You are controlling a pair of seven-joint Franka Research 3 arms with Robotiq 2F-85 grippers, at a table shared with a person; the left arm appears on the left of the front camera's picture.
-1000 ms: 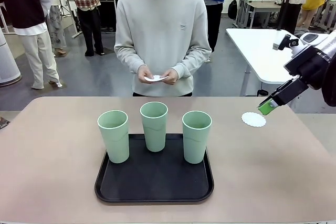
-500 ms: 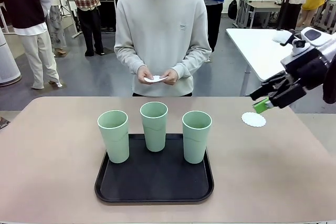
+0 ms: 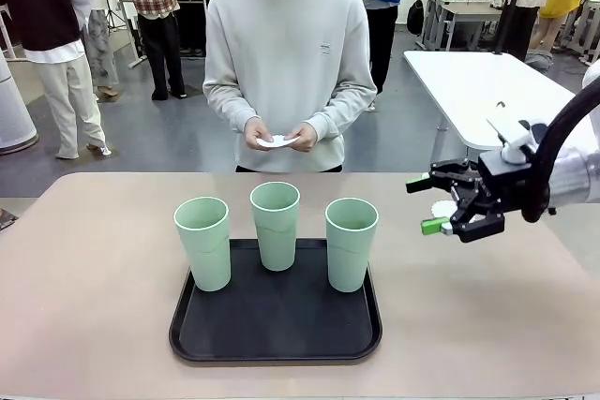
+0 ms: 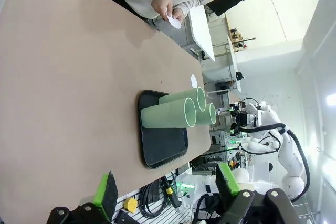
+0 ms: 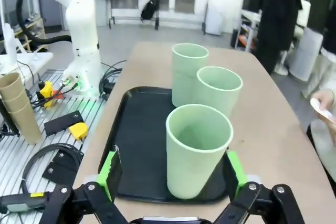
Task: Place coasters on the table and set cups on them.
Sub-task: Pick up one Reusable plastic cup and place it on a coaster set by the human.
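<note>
Pinkish-beige matte tabletop [image 3: 94, 259] carries a black rounded tray [image 3: 281, 330] holding three upright mint-green plastic tumblers [image 3: 276, 224]. One scalloped white paper coaster [image 4: 194, 81] lies right of it, beside the wide-open, empty right gripper [image 3: 425, 205]. Left gripper [image 4: 167, 182] gapes empty too. Beyond, a white table [image 3: 469, 81] stands on grey floor [image 3: 169, 138].

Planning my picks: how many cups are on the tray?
3: left cup, middle cup, right cup, all upright on the tray. None seems hidden.
</note>
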